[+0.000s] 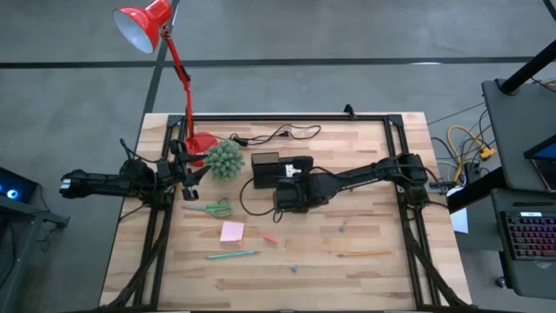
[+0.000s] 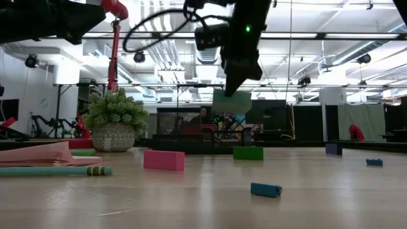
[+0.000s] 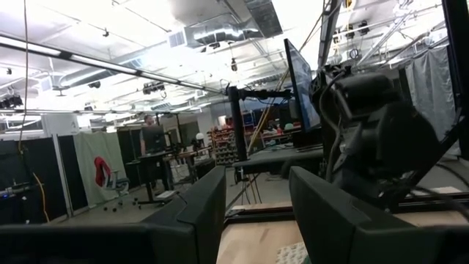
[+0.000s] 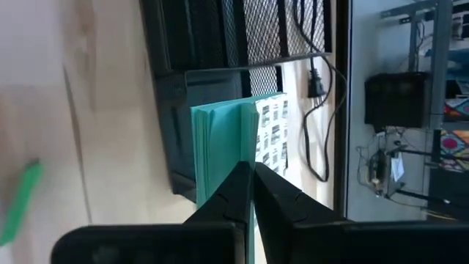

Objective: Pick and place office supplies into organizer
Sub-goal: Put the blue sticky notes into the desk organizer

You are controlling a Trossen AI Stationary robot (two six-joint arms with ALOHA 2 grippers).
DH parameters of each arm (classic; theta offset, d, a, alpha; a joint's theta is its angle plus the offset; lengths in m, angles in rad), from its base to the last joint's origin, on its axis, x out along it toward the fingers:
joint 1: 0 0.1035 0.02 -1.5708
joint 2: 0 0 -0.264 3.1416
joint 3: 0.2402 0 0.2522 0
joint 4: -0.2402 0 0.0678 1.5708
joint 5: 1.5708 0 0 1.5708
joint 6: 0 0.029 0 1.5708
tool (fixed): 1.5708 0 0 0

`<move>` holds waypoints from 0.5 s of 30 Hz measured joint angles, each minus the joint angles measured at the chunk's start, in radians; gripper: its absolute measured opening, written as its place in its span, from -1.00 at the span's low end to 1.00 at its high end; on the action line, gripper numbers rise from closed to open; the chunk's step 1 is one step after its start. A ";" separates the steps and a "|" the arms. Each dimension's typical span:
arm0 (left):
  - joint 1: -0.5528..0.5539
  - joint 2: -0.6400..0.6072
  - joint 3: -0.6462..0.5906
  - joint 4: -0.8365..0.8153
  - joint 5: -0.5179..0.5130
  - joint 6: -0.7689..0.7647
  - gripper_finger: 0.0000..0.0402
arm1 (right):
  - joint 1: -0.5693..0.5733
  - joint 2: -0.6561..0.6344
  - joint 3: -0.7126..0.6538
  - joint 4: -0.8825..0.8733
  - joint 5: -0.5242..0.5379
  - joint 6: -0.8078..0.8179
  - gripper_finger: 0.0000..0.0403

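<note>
Wooden table (image 1: 365, 278): right pincer (image 4: 251, 183) clamps teal sticky-note pad (image 4: 227, 143) above organizer (image 1: 266, 167); plant (image 1: 224, 159) beside.

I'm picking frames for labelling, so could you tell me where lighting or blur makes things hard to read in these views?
Low view: bright ceiling lights backlight the right gripper into a silhouette; the near pink sticky-note pad is soft. Right wrist view: the held teal pad reads clearly, the wooden table washes out and a green piece blurs. Left wrist view: the left gripper is a dark shape. High view: evenly lit.
</note>
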 joint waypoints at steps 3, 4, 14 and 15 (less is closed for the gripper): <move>0.000 -0.001 0.000 0.001 0.000 0.000 -0.31 | -0.016 0.000 -0.038 0.062 -0.001 -0.034 -0.96; 0.000 -0.001 0.000 0.001 0.000 0.000 -0.31 | -0.021 0.000 -0.050 0.078 -0.002 -0.049 -0.96; 0.000 -0.001 0.000 -0.001 0.000 0.000 -0.31 | -0.078 0.001 -0.108 0.164 -0.003 -0.102 -0.96; 0.000 -0.002 0.000 0.000 0.000 0.000 -0.31 | -0.082 0.001 -0.114 0.176 -0.003 -0.110 -0.96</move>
